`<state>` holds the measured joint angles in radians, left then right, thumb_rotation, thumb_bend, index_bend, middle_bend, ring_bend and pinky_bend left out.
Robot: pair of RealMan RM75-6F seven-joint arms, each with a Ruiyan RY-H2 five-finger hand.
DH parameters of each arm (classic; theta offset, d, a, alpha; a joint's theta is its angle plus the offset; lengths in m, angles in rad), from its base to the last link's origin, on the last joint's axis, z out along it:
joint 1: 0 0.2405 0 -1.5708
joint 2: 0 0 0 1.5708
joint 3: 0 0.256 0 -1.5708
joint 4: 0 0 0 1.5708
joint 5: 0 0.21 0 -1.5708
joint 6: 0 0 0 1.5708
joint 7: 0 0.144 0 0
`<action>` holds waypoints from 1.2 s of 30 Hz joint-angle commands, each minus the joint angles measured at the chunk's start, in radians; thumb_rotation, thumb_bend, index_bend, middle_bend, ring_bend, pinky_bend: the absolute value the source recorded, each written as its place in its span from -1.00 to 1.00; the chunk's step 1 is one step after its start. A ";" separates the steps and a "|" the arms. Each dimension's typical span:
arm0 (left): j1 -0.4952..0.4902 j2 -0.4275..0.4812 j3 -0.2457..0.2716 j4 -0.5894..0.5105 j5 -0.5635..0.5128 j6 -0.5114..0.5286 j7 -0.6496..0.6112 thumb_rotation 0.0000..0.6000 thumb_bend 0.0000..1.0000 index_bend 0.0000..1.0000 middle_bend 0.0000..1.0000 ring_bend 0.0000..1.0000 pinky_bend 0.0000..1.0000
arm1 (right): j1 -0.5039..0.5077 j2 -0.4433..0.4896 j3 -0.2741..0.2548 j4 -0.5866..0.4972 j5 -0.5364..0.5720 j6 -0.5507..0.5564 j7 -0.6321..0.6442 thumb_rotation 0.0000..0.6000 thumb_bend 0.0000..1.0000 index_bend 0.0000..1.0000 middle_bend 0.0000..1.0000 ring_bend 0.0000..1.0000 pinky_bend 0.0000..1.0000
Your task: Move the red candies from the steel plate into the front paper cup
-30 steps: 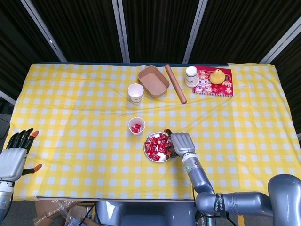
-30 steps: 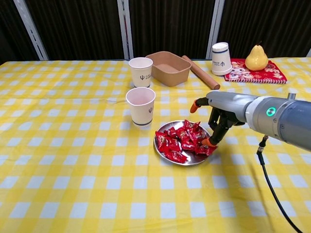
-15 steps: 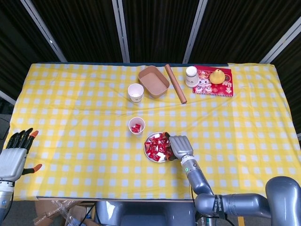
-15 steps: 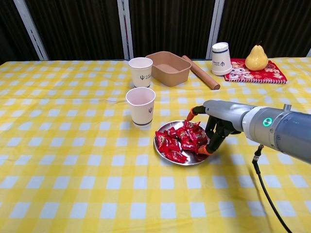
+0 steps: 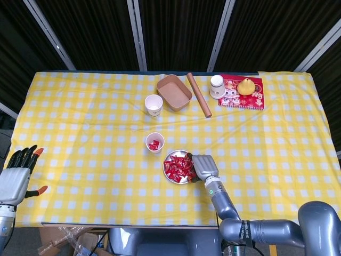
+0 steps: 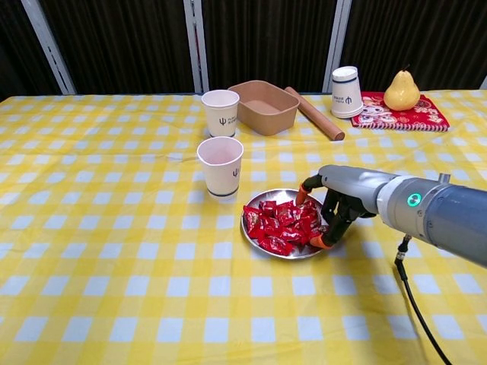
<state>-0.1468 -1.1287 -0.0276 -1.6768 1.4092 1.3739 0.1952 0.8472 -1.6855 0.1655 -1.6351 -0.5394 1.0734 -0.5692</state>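
Chest view had the right hand low at the right edge of the steel plate, just right of centre frame, fingers curled down with the orange tips touching the pile of red candies. Whether a candy was actually pinched, neither view showed, so that's a cannot-tell. The front paper cup stood upright just up and left of the plate, close but not touching, and head view showed a few red pieces already inside it, so the job looked partly done with plenty left on the plate.

For doing this step well, the guess is: close on one wrapper at the pile's edge instead of digging into the middle, keep the plate from sliding on the checked tablecloth, and lift straight up before swinging left. The cup looked light and tall, so a knuckle brushing its rim could easily tip it; better to drop from directly above.

The left hand sat at the lower left corner of head view, over the table edge, fingers spread and holding nothing.

Writing-wise: the front cup and the rear paper cup each carried a small dark logo with tiny text under it, too small to read. The upside-down cup at upper right had a similar mark, same problem.
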 commanded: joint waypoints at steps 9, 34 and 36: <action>0.000 0.000 0.000 -0.002 -0.003 -0.001 0.001 1.00 -1.00 -0.98 -1.00 -1.00 -1.00 | -0.006 -0.019 0.007 0.025 -0.010 -0.015 0.011 1.00 -0.22 -0.10 0.65 0.89 0.82; -0.002 0.004 -0.001 -0.002 -0.003 -0.006 -0.010 1.00 -1.00 -0.97 -1.00 -1.00 -1.00 | 0.002 -0.025 0.077 0.014 -0.098 -0.019 0.054 1.00 0.20 0.21 0.65 0.93 0.82; -0.003 0.004 -0.001 -0.002 -0.003 -0.007 -0.012 1.00 -1.00 -0.97 -1.00 -1.00 -1.00 | 0.013 -0.006 0.104 -0.013 -0.099 -0.008 0.043 1.00 0.20 0.21 0.65 0.93 0.82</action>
<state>-0.1497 -1.1248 -0.0286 -1.6787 1.4061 1.3671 0.1836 0.8522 -1.7038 0.2551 -1.6326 -0.6370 1.0571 -0.5175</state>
